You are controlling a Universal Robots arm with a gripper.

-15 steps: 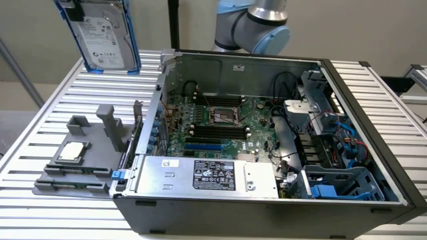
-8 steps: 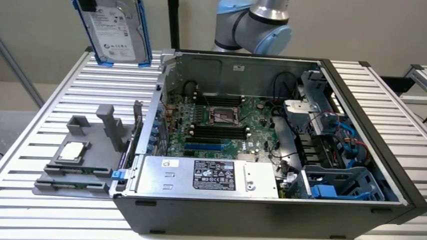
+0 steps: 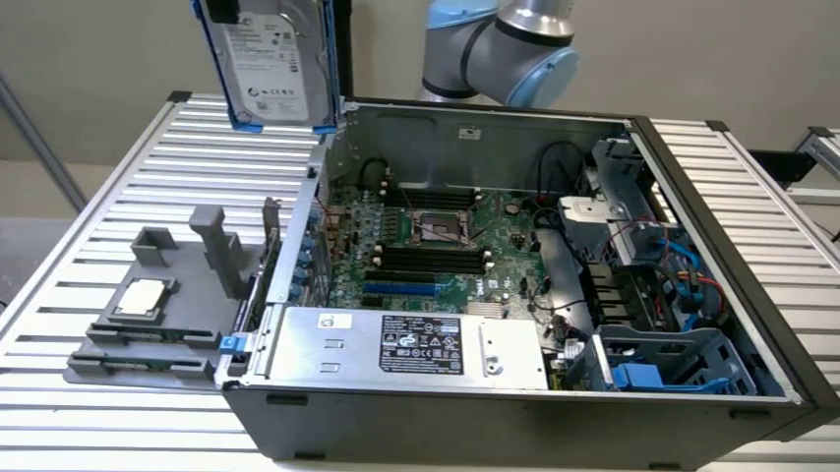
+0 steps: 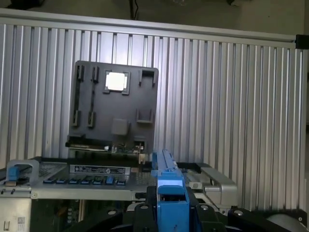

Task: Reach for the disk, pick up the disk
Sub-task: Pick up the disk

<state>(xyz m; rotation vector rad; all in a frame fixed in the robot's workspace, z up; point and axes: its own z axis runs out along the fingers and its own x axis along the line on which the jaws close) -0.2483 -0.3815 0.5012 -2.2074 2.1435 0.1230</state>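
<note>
The disk [image 3: 278, 64], a silver-grey hard drive with a white label in a bright blue caddy, hangs upright in the air above the far left corner of the open computer case [image 3: 525, 403]. My gripper [image 4: 171, 212] is shut on it. In the wrist view the caddy's blue edge [image 4: 166, 176] sticks out from between the dark fingers [image 4: 145, 212]. In the exterior view the disk's top runs off the picture's upper edge, and its lower edge hangs level with the case's rim.
A grey fixture [image 3: 171, 305] on the slatted metal table [image 3: 92, 246] holds a small silver CPU chip [image 3: 142, 298]. Inside the case sit the motherboard [image 3: 434, 246], a silver box with a black label [image 3: 407, 344] and blue drive bays [image 3: 670, 364]. The arm's joint [image 3: 506, 49] stands behind the case.
</note>
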